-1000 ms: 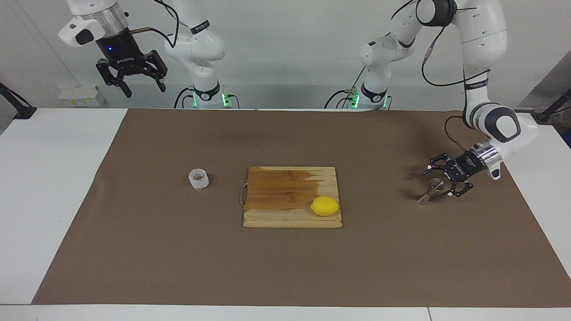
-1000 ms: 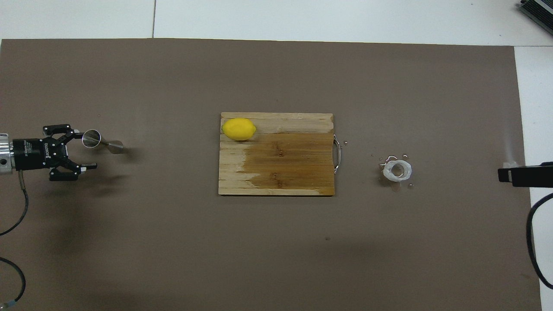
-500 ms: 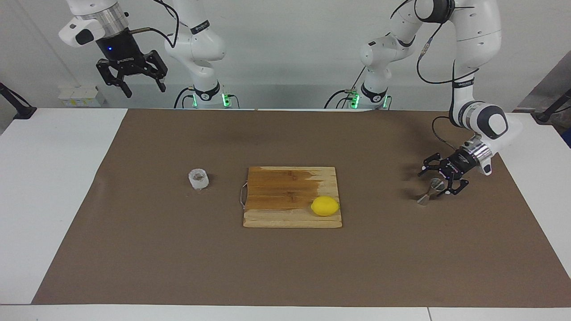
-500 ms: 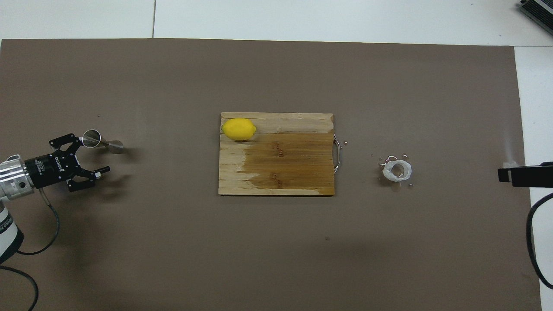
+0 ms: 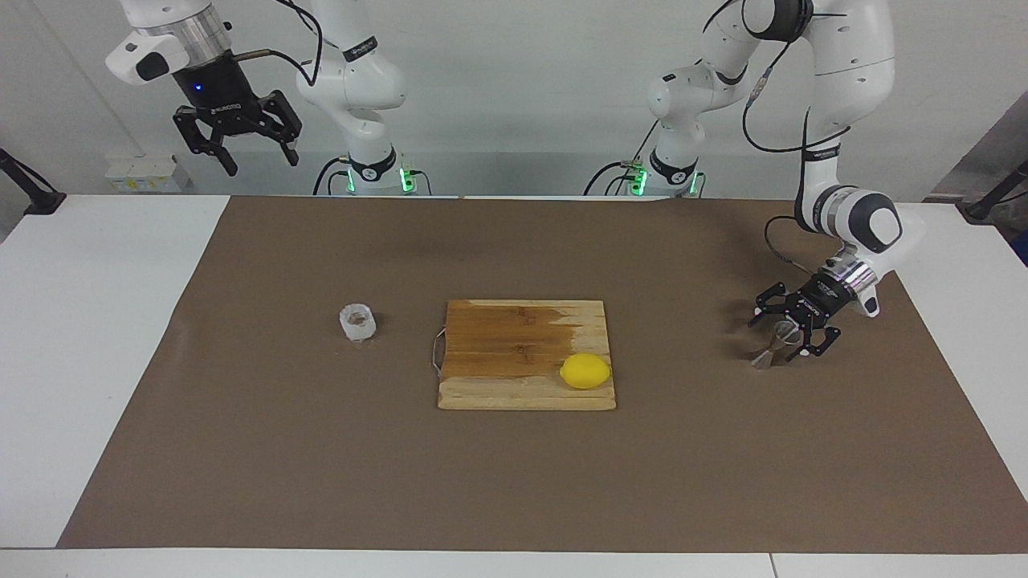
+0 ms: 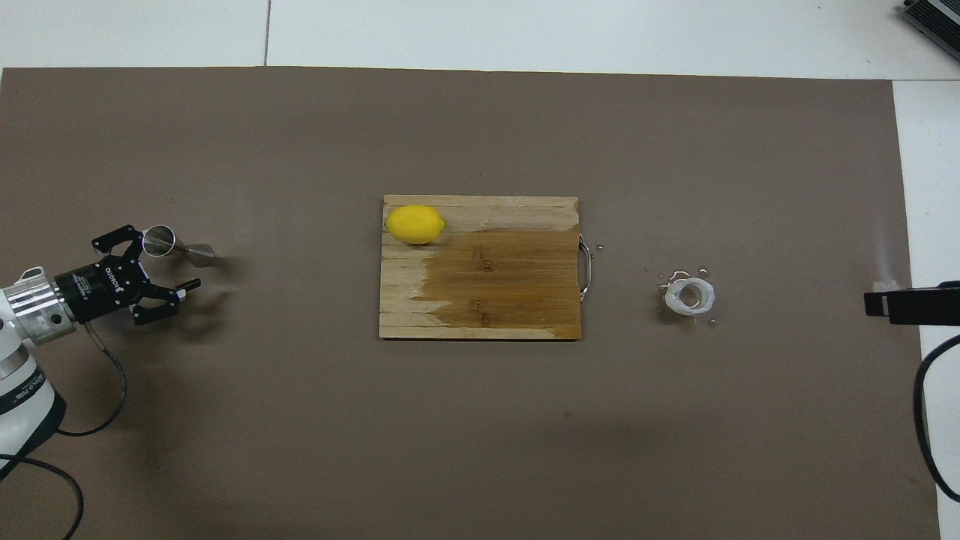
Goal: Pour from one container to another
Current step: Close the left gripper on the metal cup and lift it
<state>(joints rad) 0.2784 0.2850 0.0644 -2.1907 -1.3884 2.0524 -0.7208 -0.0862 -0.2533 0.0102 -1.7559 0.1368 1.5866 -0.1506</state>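
Brown paper covered your table. Your left gripper [image 5: 785, 337], fingers spread wide, sat around the jigger [image 5: 773, 345] near the left arm's end, holding nothing; closing off-centre could topple it. Right gripper [image 5: 238, 138] waited open, high. The glass cup [image 5: 357, 322] stood beside the cutting board [image 5: 514, 377].

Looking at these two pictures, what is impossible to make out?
- Whether the glass cup holds liquid: too small in both views.
- Whether the left tool touches the steel jigger: too small in the facing view; overhead, height is unreadable.
- The right tool overhead: cut off at the edge.
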